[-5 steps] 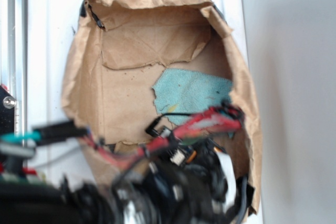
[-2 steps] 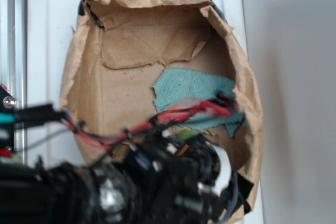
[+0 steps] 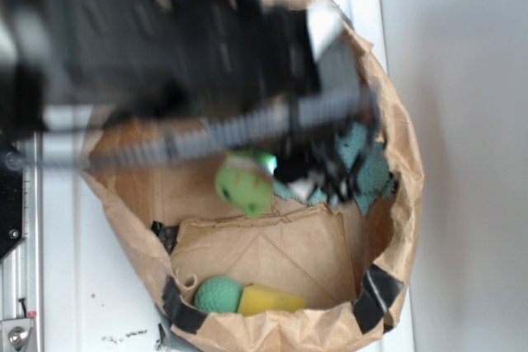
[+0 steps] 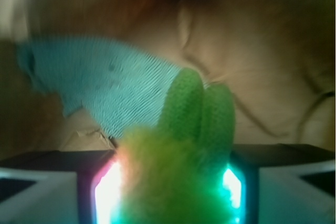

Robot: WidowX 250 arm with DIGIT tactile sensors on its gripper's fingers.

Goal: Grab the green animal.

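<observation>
Two views are given, both blurred. The small lime-green plush animal (image 3: 244,186) is seen clamped in the black tool (image 3: 272,172), lifted above the floor of the crumpled brown paper bag (image 3: 396,204). From the wrist, fuzzy yellow-green plush (image 4: 176,182) fills the gap between both tool fingers (image 4: 47,187), so the tool is closed around it. A teal woven cloth (image 3: 367,172) lies just beside it, near the bag's right wall. A dark green dimpled ball (image 3: 218,294) and a yellow sponge wedge (image 3: 268,300) are touching at the bag's lower rim, well apart from the toy. Bare brown paper lies between them. A white tabletop (image 3: 74,261) carries the bag.
</observation>
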